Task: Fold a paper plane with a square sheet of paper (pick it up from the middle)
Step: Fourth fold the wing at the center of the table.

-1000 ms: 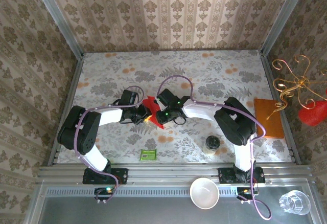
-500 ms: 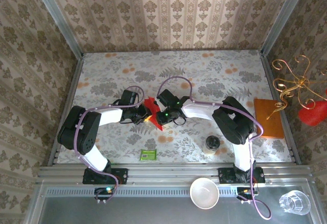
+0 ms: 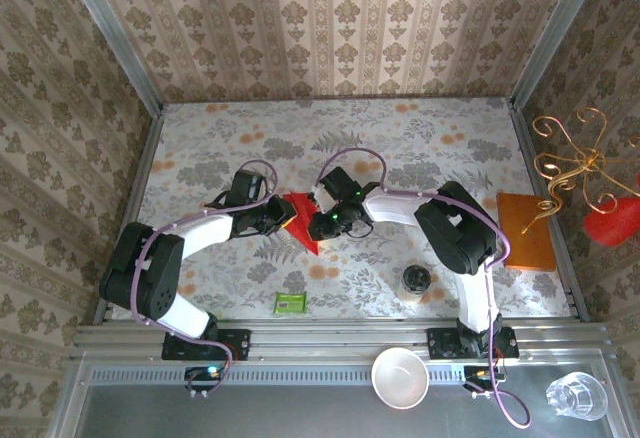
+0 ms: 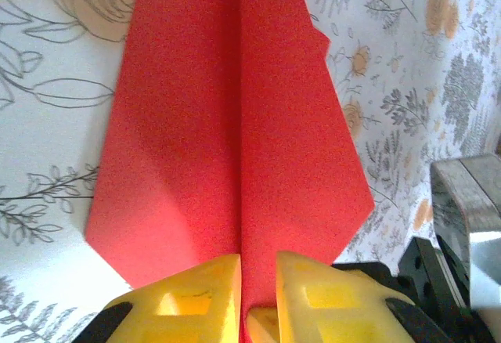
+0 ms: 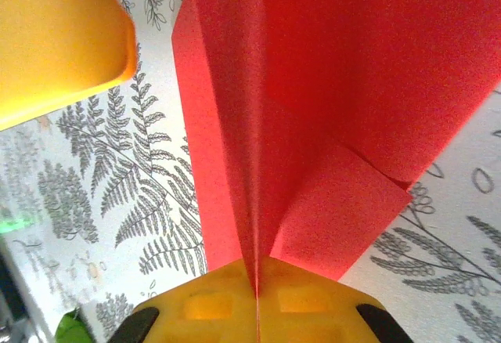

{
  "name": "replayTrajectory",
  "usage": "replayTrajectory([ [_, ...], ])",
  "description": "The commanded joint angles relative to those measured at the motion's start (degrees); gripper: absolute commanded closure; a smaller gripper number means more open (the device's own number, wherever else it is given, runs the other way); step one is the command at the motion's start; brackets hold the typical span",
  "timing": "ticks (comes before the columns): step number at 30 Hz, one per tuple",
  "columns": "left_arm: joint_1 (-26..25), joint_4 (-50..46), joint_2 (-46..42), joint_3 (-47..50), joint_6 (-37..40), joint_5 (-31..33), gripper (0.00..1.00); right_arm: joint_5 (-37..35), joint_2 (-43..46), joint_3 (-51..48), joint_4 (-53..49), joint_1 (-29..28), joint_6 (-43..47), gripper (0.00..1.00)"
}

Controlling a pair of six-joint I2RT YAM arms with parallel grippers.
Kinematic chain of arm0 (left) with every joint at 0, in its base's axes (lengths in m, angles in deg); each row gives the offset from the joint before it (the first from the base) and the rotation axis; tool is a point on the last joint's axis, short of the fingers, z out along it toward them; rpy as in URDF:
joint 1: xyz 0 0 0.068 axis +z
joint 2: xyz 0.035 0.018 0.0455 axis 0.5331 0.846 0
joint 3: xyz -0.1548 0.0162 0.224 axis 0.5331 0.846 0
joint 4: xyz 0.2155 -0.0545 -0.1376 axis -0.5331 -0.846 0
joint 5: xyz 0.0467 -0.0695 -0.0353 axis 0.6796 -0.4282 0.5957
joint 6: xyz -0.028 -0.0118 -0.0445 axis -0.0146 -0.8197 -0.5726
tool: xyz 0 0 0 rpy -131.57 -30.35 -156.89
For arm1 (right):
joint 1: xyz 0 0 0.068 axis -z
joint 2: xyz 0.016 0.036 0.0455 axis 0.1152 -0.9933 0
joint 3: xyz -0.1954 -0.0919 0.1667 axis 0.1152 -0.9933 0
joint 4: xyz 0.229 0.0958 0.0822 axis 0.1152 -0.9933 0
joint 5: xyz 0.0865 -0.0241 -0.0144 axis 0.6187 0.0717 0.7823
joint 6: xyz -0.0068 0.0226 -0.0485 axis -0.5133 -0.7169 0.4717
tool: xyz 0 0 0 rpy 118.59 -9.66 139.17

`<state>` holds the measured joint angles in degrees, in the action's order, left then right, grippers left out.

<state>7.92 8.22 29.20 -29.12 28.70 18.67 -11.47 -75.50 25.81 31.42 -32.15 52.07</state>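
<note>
- Red paper sheet (image 3: 303, 220) is sitting near the middle of the tabletop (image 3: 420, 148), caught between the two claws. It is creased into a narrower, pointed shape, with the pointed end facing the arm bases.
- Left claw (image 3: 284, 218) is reaching in from the left and touching the sheet's left side. Right claw (image 3: 320, 222) is meeting the sheet from the right.
- Left wrist view: left claw (image 4: 258, 290) is part open around the red paper sheet (image 4: 235, 124) at its centre crease. The yellow fingers (image 4: 184, 302) are standing one on each side of the fold, with red paper filling the narrow gap between them. Two panels are spreading left and right from the crease.
- Right wrist view: right claw (image 5: 257, 300) is pinching the red paper sheet (image 5: 329, 69) on a fold line. Its yellow fingers (image 5: 313, 302) are pressing together with only the paper's edge between them. A folded flap is overlapping on the right.
- Whether the sheet is resting on the tabletop or being held just clear of it: cannot tell.
- Green packet (image 3: 290, 303) is lying near the front edge. Small jar (image 3: 415, 281) is standing right of centre, beside the right arm. Orange pad (image 3: 527, 230) is lying at the right edge. All three are well apart from the sheet.
- White bowl (image 3: 400, 376) and clear glass (image 3: 575, 396) are standing on the ledge in front of the arm bases.
</note>
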Motion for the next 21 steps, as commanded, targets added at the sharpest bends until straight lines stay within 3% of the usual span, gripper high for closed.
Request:
replayTrajectory([
  [1,0.1,3.2,0.5,0.1,-0.6,-2.8,0.80,9.3,-1.3,-1.1,1.3,2.1,-0.3,0.90],
  [12,-3.3,6.2,5.4,-3.2,0.8,-6.5,0.81,17.7,-3.4,-1.2,1.6,6.4,0.0,0.91],
  [21,-3.3,5.9,7.7,-6.0,1.3,-7.1,0.81,18.3,-4.7,-0.7,-1.1,6.5,2.3,0.90],
])
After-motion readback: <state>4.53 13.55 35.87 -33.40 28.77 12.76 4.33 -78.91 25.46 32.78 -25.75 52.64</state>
